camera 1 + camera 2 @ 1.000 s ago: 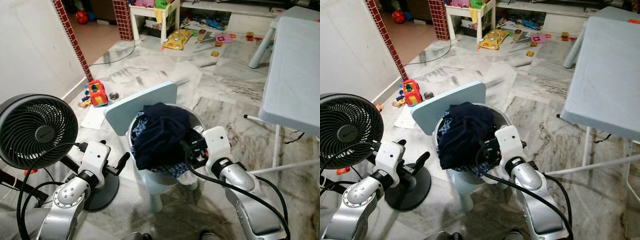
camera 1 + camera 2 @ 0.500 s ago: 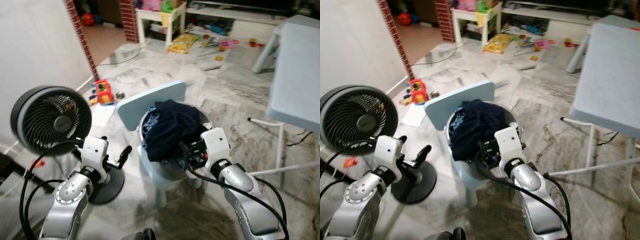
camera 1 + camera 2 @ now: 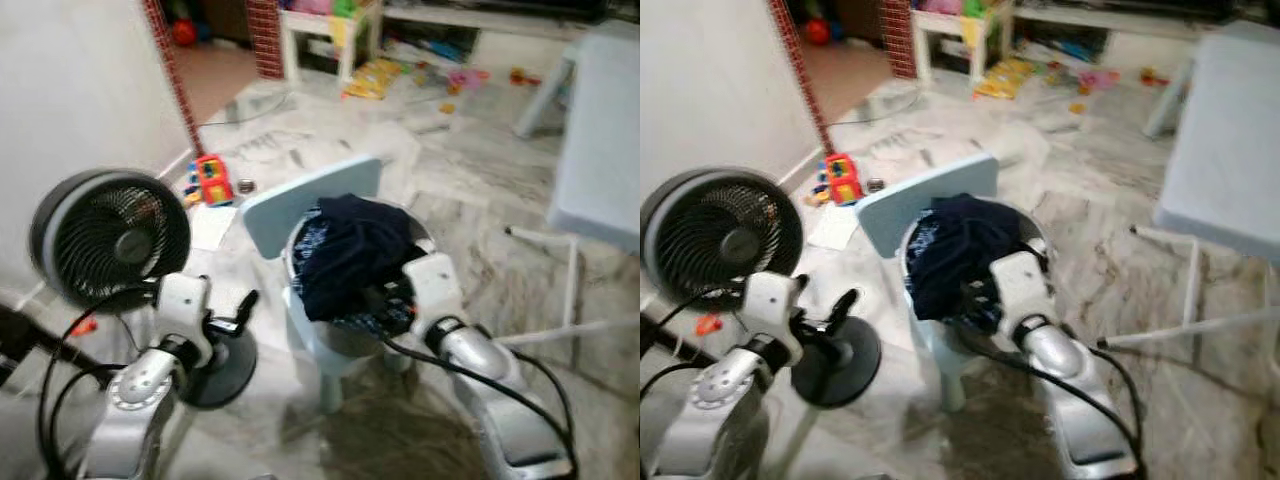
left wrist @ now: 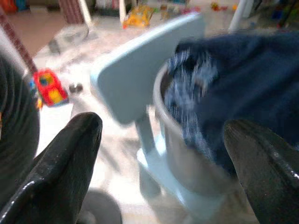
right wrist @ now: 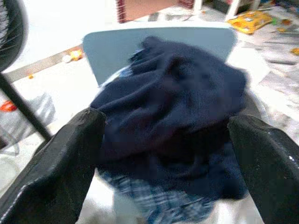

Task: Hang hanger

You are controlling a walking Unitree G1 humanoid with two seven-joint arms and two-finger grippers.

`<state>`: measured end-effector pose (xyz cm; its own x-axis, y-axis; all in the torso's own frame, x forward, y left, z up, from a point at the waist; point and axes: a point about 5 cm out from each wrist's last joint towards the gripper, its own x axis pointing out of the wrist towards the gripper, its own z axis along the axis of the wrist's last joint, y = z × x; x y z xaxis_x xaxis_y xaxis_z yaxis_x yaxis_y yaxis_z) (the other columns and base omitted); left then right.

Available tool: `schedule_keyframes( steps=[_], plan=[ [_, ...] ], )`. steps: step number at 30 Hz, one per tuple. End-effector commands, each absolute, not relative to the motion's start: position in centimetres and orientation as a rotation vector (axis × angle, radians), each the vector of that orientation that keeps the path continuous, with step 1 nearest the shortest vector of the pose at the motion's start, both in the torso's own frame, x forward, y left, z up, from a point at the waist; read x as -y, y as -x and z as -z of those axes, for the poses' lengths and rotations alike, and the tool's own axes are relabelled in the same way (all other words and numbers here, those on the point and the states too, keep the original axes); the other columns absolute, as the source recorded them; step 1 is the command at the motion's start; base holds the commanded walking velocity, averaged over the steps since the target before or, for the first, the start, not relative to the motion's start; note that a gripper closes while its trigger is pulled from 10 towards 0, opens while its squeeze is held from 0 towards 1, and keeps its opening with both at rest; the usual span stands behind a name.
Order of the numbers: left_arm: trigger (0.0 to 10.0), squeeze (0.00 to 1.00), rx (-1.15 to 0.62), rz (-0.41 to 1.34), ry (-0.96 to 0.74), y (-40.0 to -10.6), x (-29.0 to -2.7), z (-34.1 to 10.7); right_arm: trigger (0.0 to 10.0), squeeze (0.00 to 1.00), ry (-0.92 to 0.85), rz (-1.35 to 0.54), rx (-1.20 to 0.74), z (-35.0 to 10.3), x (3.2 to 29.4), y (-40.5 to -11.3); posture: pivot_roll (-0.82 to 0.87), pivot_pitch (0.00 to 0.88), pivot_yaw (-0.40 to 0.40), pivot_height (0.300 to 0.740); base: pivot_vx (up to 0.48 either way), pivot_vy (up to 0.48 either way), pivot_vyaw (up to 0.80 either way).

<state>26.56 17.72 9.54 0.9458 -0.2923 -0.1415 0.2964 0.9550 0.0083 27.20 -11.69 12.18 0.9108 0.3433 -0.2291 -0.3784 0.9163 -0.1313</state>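
Right wrist view: no hanger identifiable; dark navy garment (image 5: 173, 107) heaped in a pale bucket (image 3: 330, 335) on a light-blue chair (image 3: 300, 200). Right end effector (image 5: 166, 163) open, at the pile's 5 o'clock edge. Left end effector (image 4: 163, 168) open, empty, at 9 o'clock, fan (image 3: 110, 235) beyond. Judgement: still approach phase; next, locate the hanger, likely under the clothes.

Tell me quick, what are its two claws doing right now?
Left tool: open, holding nothing, beside the basin of clothes.
Right tool: open, empty, just above the dark clothes.
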Motion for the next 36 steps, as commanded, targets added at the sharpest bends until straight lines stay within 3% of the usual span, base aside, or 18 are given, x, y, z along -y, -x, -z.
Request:
schedule_keyframes(
  steps=[1, 17, 25, 29, 36],
  plan=[
    [10.0, 0.00, -0.135, 0.316, -0.026, -26.6, -17.2, -9.7, 10.0, 0.00, 0.183, -0.350, -0.206, -12.2, 12.5, -27.1, -0.12, 0.111, 0.069, 0.740, 0.270, 0.000, 0.00],
    [10.0, 0.00, -0.220, 0.339, -0.095, -26.5, -17.2, -8.3, 10.0, 0.00, 0.188, -0.359, -0.204, -12.3, 12.6, -27.3, -0.12, 0.109, 0.056, 0.740, 0.000, 0.000, 0.00],
    [10.0, 0.00, -0.427, 0.530, -0.482, -24.7, -20.7, -4.5, 10.0, 0.00, 0.188, -0.361, -0.204, -12.4, 12.7, -27.0, -0.12, 0.129, 0.055, 0.740, 0.000, 0.000, 0.00],
    [10.0, 0.00, -0.423, 0.598, -0.599, -24.7, -21.1, -4.5, 10.0, 0.00, 0.187, -0.358, -0.206, -12.4, 12.9, -26.8, -0.12, 0.145, 0.056, 0.740, 0.000, 0.000, 0.00],
    [10.0, 0.00, -0.287, 0.760, -0.965, -26.9, -20.3, -5.7, 10.0, 0.00, 0.186, -0.351, -0.209, -12.7, 13.3, -26.1, -0.14, 0.183, 0.061, 0.740, 0.000, 0.000, 0.00]
  ],
)
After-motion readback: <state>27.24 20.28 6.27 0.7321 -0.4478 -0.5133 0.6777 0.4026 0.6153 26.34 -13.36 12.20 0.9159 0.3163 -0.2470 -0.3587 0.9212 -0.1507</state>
